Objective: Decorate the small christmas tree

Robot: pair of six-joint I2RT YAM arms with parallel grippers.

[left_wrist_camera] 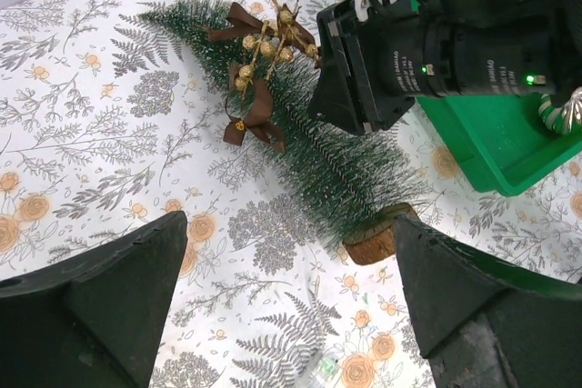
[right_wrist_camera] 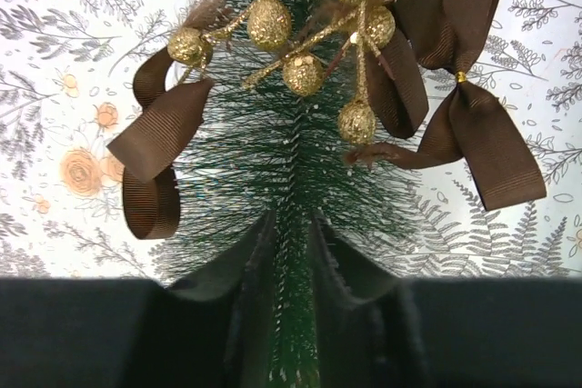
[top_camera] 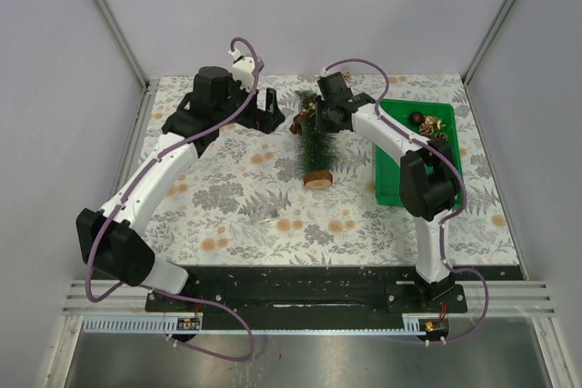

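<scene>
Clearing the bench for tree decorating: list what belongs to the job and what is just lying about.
Belongs:
small dark green bottle-brush christmas tree with wooden disc base
brown ribbon bows with gold glitter balls on it
green plastic tray of ornaments
right gripper closing over the tree

Lying about:
flower-patterned table cover
open left gripper
</scene>
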